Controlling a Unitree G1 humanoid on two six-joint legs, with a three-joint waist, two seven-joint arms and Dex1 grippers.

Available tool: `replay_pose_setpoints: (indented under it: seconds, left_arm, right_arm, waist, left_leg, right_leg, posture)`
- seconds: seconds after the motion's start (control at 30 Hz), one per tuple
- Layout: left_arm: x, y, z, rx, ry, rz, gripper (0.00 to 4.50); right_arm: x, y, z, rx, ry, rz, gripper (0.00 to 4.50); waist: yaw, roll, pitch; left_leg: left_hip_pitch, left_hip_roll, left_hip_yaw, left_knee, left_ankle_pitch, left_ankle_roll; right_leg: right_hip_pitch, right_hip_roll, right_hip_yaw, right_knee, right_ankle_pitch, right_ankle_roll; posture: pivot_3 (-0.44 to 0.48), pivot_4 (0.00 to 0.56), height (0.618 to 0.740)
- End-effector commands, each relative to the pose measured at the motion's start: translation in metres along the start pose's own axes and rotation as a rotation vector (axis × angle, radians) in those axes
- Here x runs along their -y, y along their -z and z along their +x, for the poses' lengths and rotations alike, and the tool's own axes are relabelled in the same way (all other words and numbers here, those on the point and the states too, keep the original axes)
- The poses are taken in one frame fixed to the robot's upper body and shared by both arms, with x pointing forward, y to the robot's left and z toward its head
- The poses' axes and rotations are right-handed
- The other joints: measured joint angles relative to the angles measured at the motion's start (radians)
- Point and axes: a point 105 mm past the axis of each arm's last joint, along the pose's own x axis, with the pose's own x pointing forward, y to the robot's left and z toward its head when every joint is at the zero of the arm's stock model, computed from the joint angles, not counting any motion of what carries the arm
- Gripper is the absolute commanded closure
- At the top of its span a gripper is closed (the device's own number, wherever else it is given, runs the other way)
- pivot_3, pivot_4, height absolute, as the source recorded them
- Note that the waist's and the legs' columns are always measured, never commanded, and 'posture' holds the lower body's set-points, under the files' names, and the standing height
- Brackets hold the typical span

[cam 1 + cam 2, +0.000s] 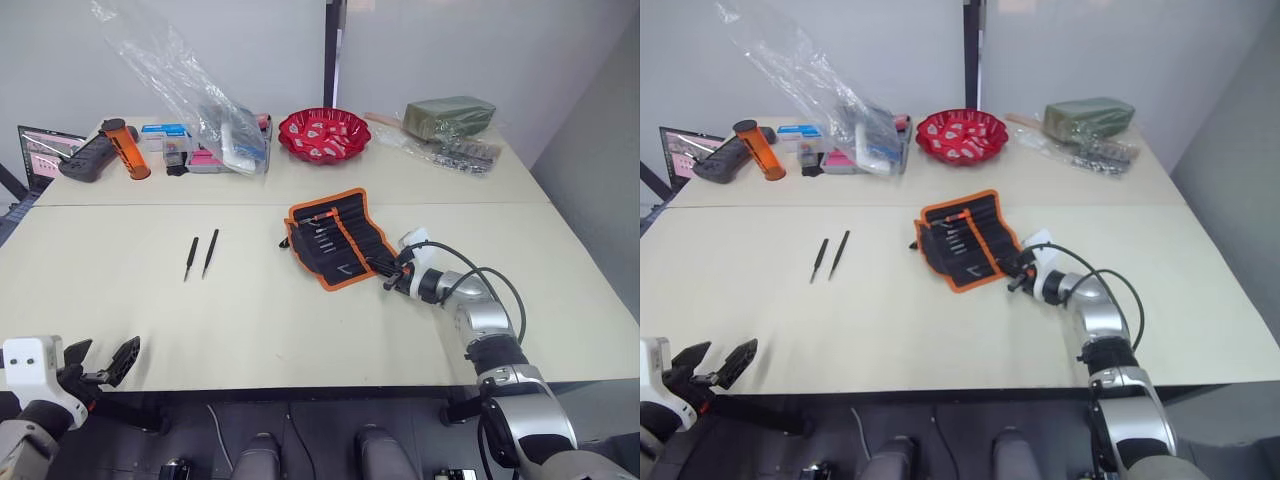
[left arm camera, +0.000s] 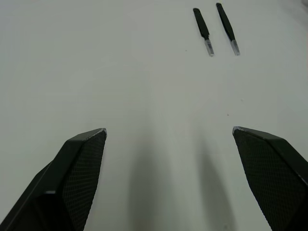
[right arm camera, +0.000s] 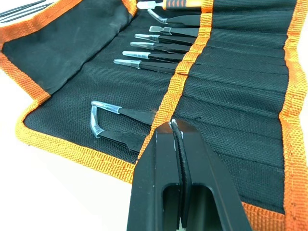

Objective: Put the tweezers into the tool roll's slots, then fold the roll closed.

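Observation:
The tool roll (image 1: pixel 338 235) lies unrolled in the middle of the table, black with orange trim. Its slots (image 3: pixel 226 72) hold several tweezers (image 3: pixel 144 50), their tips poking out past the orange stripe, and a bent one (image 3: pixel 113 122) sits nearest my gripper. Two loose black tweezers (image 1: pixel 190 257) (image 1: pixel 210 252) lie side by side to the left of the roll. My right gripper (image 1: pixel 393 272) is shut at the roll's near right edge, its tips (image 3: pixel 173 124) over the orange stripe, nothing visible between them. My left gripper (image 1: pixel 100 365) is open low at the table's front left, with the loose tweezers (image 2: pixel 203 30) well ahead of it.
Along the back edge stand a red bowl (image 1: pixel 323 133), a clear plastic bag over small boxes (image 1: pixel 215 125), an orange cylinder (image 1: pixel 125 148), a laptop (image 1: pixel 45 150) and a green package (image 1: pixel 450 115). A seam (image 1: pixel 150 205) crosses the table under the roll's far part.

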Motion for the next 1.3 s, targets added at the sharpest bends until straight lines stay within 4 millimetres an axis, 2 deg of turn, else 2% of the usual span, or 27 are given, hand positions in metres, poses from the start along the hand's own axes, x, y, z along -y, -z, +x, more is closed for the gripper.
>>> replay_pose_setpoints:
  seconds: [0.03, 0.2, 0.33, 0.47, 0.57, 0.7, 0.9, 1.07, 1.3]
  left_arm:
    - [-0.005, -0.008, -0.009, 0.061, -0.053, 0.015, 0.03]
    - [-0.001, 0.0, -0.016, 0.056, -0.061, -0.009, 0.03]
    - [0.001, 0.0, -0.008, 0.061, -0.055, -0.015, 0.03]
    - [0.006, -0.011, 0.016, 0.077, -0.057, 0.0, 0.03]
    - [0.007, -0.022, 0.048, 0.1, -0.076, -0.009, 0.03]
    - [0.016, -0.027, 0.076, 0.1, -0.055, -0.008, 0.03]
    - [0.03, -0.031, 0.12, 0.072, -0.027, -0.004, 1.83]
    - [0.048, -0.034, 0.14, 0.068, -0.007, -0.026, 1.83]
    - [0.052, -0.039, 0.148, 0.082, -0.006, -0.008, 1.83]
  right_arm:
    - [-0.007, 0.006, 0.004, -0.025, -0.038, -0.006, 4.5]
    - [-0.008, 0.007, 0.004, -0.027, -0.043, -0.006, 4.5]
    - [-0.009, 0.008, 0.003, -0.031, -0.045, -0.006, 4.5]
    - [-0.008, 0.008, 0.002, -0.034, -0.04, -0.012, 4.5]
    - [-0.009, 0.01, 0.001, -0.034, -0.037, -0.009, 4.5]
    - [-0.01, 0.009, 0.0, -0.021, -0.023, 0.001, 4.5]
    - [-0.012, 0.009, -0.003, -0.018, -0.011, 0.006, 4.5]
    - [-0.011, 0.007, -0.007, -0.019, -0.002, 0.002, 4.5]
    - [-0.008, 0.007, -0.01, -0.024, 0.014, -0.004, 4.5]
  waist:
    - [-0.001, 0.0, 0.0]
    - [-0.002, 0.0, 0.0]
    - [0.0, 0.0, 0.0]
    - [0.002, 0.0, 0.0]
    - [0.002, 0.0, 0.0]
    - [-0.003, 0.0, -0.001]
    - [0.004, 0.0, -0.001]
    - [0.001, 0.0, -0.001]
    - [0.004, 0.0, -0.001]
  left_leg:
    - [0.0, 0.0, 0.0, 0.0, 0.0, 0.0]
    - [0.0, 0.0, 0.001, -0.001, 0.0, 0.0]
    - [0.0, 0.0, 0.001, -0.001, 0.0, 0.0]
    - [0.0, 0.0, 0.0, -0.001, 0.0, 0.0]
    - [0.0, 0.0, 0.0, -0.001, 0.0, 0.0]
    - [-0.001, 0.0, 0.0, -0.001, 0.0, 0.0]
    - [-0.002, 0.0, 0.0, -0.002, 0.0, 0.0]
    - [-0.002, 0.0, 0.0, -0.002, 0.0, 0.0]
    - [-0.002, 0.0, 0.0, -0.002, 0.0, 0.0]
  right_leg:
    - [0.0, 0.0, 0.0, 0.0, 0.0, 0.0]
    - [0.0, 0.0, 0.0, -0.001, 0.0, 0.0]
    - [0.0, 0.0, 0.0, -0.001, 0.0, 0.0]
    - [0.0, 0.0, 0.0, -0.002, 0.0, 0.0]
    - [0.0, 0.0, 0.0, -0.002, 0.0, 0.0]
    - [0.0, 0.0, 0.0, -0.003, 0.0, 0.0]
    - [-0.001, 0.0, 0.0, -0.004, 0.0, 0.0]
    - [-0.001, 0.0, 0.0, -0.004, 0.0, 0.0]
    - [-0.001, 0.0, 0.0, -0.004, 0.0, 0.0]
  posture:
    - [0.0, 0.15, 0.74]
    - [0.0, 0.15, 0.74]
    - [0.0, 0.15, 0.74]
    - [0.0, 0.15, 0.74]
    - [0.0, 0.15, 0.74]
    - [0.0, 0.15, 0.74]
    - [0.0, 0.15, 0.74]
    - [0.0, 0.15, 0.74]
    - [0.0, 0.15, 0.74]
